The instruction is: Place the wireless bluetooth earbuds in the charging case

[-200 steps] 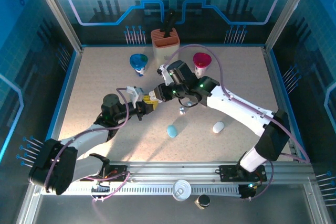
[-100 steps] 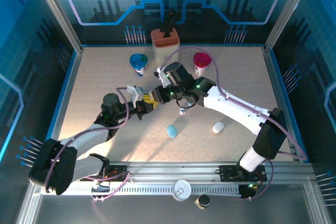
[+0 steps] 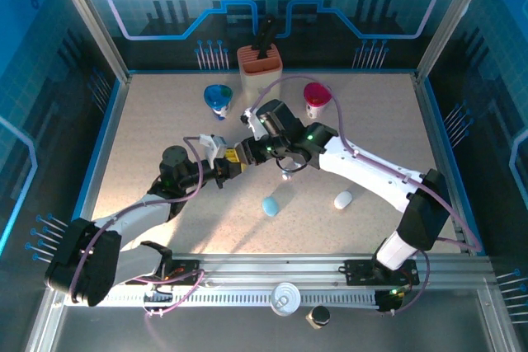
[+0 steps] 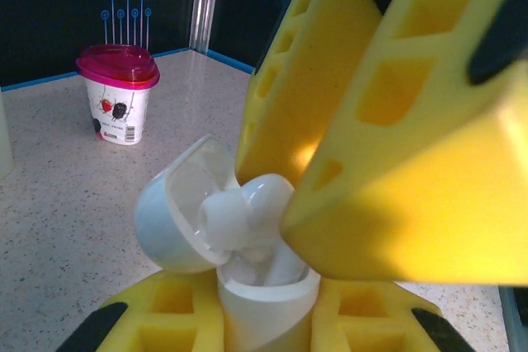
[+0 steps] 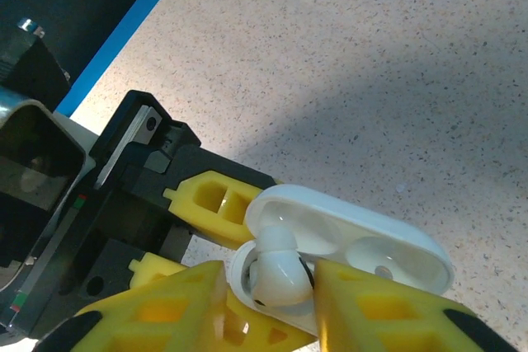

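Speckled surface (image 3: 165,113) below; my left tool (image 3: 224,167) is clamping the open white plastic case (image 4: 177,212). From 3 o'clock, my right tool (image 5: 272,307) is bracketing a half-seated tiny white earbud (image 5: 276,274); its grip I cannot tell.

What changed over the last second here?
The right gripper edged slightly left toward the left gripper; the earbud between its jaws now sits at the mouth of the open charging case. Unchanged: the left gripper's jaws shut on that case, and the blue case and white case lying on the table.
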Robot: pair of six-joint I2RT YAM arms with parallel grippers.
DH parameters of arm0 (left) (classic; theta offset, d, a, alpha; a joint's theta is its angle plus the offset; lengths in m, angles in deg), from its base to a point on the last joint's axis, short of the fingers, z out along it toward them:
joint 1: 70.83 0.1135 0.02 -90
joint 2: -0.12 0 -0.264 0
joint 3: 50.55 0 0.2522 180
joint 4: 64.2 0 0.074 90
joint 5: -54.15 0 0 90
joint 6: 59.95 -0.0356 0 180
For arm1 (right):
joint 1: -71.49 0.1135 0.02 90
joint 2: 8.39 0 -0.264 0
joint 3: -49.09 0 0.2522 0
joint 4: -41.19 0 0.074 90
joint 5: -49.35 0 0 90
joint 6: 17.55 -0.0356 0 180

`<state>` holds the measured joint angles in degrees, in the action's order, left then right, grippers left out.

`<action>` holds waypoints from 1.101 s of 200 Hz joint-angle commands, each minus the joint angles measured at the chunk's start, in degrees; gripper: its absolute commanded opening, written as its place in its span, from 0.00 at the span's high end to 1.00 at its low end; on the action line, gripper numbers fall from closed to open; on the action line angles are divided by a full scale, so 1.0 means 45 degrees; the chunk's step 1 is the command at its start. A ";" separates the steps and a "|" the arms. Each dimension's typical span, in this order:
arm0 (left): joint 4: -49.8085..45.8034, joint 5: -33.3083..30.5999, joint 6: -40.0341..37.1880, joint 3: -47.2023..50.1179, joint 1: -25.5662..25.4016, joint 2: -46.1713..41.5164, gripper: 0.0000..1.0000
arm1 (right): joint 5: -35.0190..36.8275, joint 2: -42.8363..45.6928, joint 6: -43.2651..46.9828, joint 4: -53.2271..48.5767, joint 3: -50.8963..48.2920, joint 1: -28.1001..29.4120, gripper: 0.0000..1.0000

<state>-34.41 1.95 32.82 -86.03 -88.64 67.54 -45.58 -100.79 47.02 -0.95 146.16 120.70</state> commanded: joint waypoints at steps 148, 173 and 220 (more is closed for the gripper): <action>0.0381 0.0536 -0.0487 -0.0072 -0.0087 -0.0173 1.00 | -0.1410 0.0144 -0.0872 0.0599 -0.0019 -0.0636 0.63; 0.0380 0.0533 -0.0536 -0.0056 -0.0087 -0.0230 1.00 | -0.1245 -0.0020 -0.0775 0.0330 0.0127 -0.0625 0.63; 0.0378 0.0564 -0.0604 -0.0037 -0.0086 -0.0216 1.00 | -0.1342 -0.0382 -0.0579 -0.0136 0.0529 -0.0637 0.64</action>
<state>-34.78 2.61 32.14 -85.98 -88.64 67.51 -50.58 -101.09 43.56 0.45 146.18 118.27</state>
